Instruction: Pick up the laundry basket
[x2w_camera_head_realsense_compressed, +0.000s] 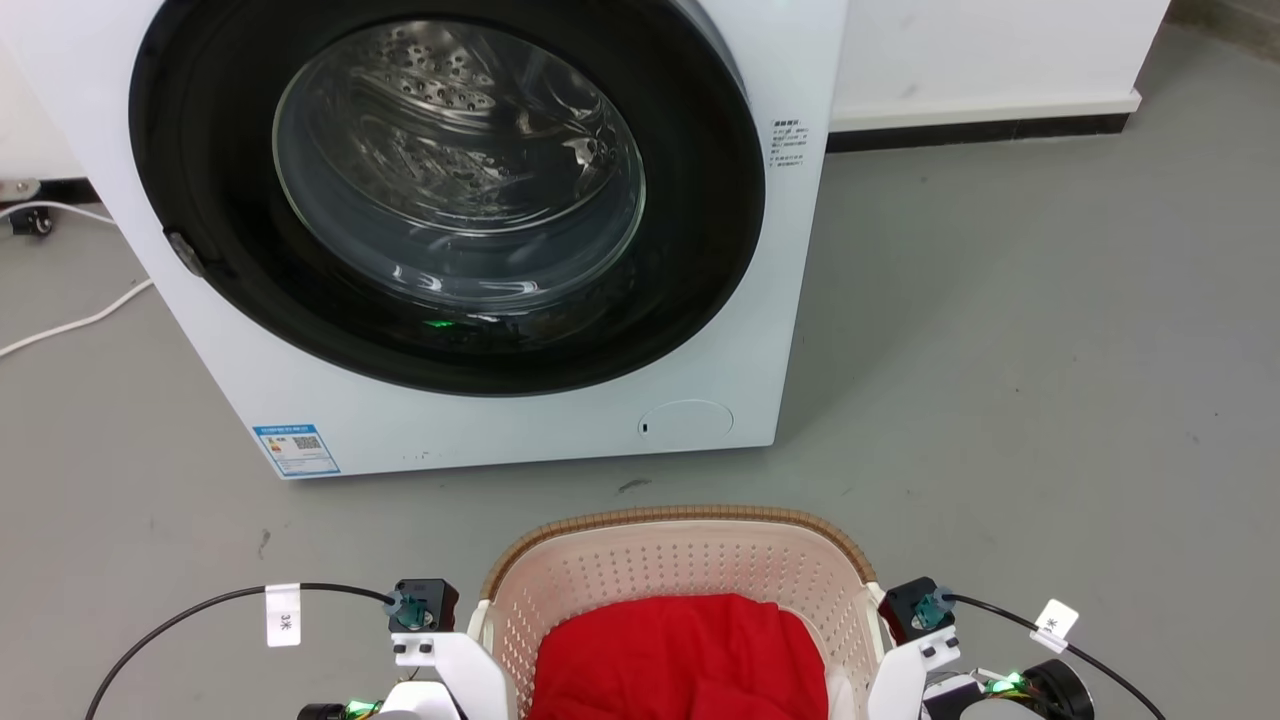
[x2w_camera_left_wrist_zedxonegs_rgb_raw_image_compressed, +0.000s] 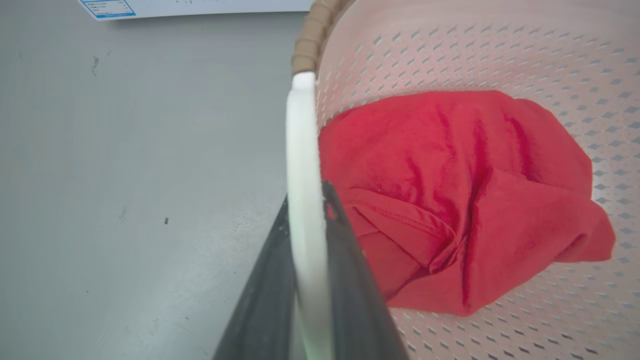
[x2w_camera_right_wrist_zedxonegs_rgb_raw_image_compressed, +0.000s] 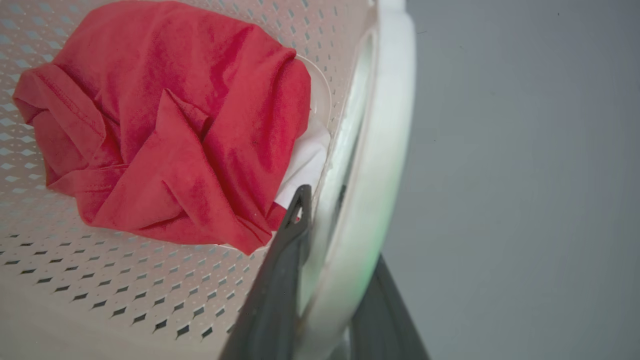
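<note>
The laundry basket (x2w_camera_head_realsense_compressed: 680, 560), cream-pink and perforated with a brown woven-look rim, sits at the bottom centre of the head view, in front of the washing machine. A crumpled red cloth (x2w_camera_head_realsense_compressed: 680, 650) lies inside it. In the left wrist view my left gripper (x2w_camera_left_wrist_zedxonegs_rgb_raw_image_compressed: 306, 200) is shut on the basket's white side handle (x2w_camera_left_wrist_zedxonegs_rgb_raw_image_compressed: 302, 140), one dark finger on each side. In the right wrist view my right gripper (x2w_camera_right_wrist_zedxonegs_rgb_raw_image_compressed: 340, 230) is shut the same way on the other white handle (x2w_camera_right_wrist_zedxonegs_rgb_raw_image_compressed: 385, 125). Whether the basket rests on the floor I cannot tell.
A white front-loading washing machine (x2w_camera_head_realsense_compressed: 480, 230) with a round glass door stands just beyond the basket. A white cable (x2w_camera_head_realsense_compressed: 70, 325) runs over the grey floor at the far left. Open floor (x2w_camera_head_realsense_compressed: 1050, 380) stretches to the right, up to a white wall base (x2w_camera_head_realsense_compressed: 980, 100).
</note>
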